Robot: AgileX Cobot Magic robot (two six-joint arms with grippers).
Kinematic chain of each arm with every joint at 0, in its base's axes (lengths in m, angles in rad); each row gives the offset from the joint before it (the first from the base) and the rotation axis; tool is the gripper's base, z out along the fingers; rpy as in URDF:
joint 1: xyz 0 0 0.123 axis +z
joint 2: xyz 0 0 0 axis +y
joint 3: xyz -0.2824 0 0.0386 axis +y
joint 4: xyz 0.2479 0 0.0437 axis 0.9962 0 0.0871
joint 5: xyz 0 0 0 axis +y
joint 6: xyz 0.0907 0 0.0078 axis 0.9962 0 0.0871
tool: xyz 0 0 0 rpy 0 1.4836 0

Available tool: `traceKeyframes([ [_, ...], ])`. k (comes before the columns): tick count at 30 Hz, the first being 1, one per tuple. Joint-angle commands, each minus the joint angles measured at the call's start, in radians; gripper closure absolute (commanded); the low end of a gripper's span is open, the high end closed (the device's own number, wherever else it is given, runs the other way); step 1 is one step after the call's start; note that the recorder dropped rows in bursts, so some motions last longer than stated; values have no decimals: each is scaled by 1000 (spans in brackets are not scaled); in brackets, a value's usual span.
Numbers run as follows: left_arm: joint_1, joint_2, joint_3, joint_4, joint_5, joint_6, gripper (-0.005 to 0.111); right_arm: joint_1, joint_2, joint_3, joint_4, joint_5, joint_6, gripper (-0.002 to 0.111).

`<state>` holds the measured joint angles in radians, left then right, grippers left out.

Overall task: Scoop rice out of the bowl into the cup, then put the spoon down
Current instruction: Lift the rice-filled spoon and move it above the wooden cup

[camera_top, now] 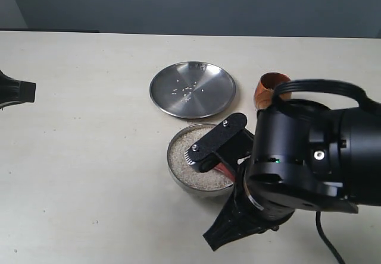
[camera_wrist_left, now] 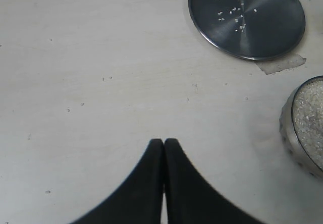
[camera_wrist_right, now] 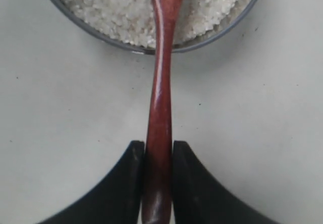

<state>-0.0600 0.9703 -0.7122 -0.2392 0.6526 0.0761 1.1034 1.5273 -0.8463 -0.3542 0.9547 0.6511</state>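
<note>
The steel bowl [camera_top: 176,175] sits at the table's middle, filled with white rice [camera_top: 193,178]. In the right wrist view the rice [camera_wrist_right: 106,4] fills the bowl [camera_wrist_right: 96,32], and the dark red wooden spoon [camera_wrist_right: 160,103] reaches over the rim into the grains; its round end is cut off by the frame edge. My right gripper [camera_wrist_right: 158,146] is shut on the spoon's handle, just outside the bowl. A strip of the spoon [camera_top: 225,169] shows under the right arm. The wooden cup [camera_top: 269,90] stands behind that arm. My left gripper [camera_wrist_left: 164,141] is shut and empty, over bare table at the far left.
A flat steel plate [camera_top: 191,90] with a few stray grains lies just behind the bowl; the left wrist view shows the plate [camera_wrist_left: 247,17] and the bowl's wall [camera_wrist_left: 288,128]. The bulky right arm [camera_top: 309,157] hides the table to the right of the bowl.
</note>
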Motion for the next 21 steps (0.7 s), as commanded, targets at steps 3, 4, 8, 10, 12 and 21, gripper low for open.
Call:
traceKeyframes([
  [3, -3, 2, -5, -3, -8, 0, 106, 1, -10, 6, -52, -23, 89, 109],
  [4, -3, 2, -5, -3, -8, 0, 106, 1, -10, 6, -51, -23, 93, 109],
  [8, -3, 2, -5, -3, -8, 0, 106, 1, -20, 6, -58, -31, 128, 109],
  [10, -3, 2, -5, -3, -8, 0, 106, 1, -45, 6, -81, -48, 154, 109],
  [12, -3, 2, -5, -3, -8, 0, 106, 1, -81, 6, -104, -49, 176, 109],
  [21, -3, 2, -5, -3, -8, 0, 106, 1, -244, 6, -126, -42, 176, 109],
])
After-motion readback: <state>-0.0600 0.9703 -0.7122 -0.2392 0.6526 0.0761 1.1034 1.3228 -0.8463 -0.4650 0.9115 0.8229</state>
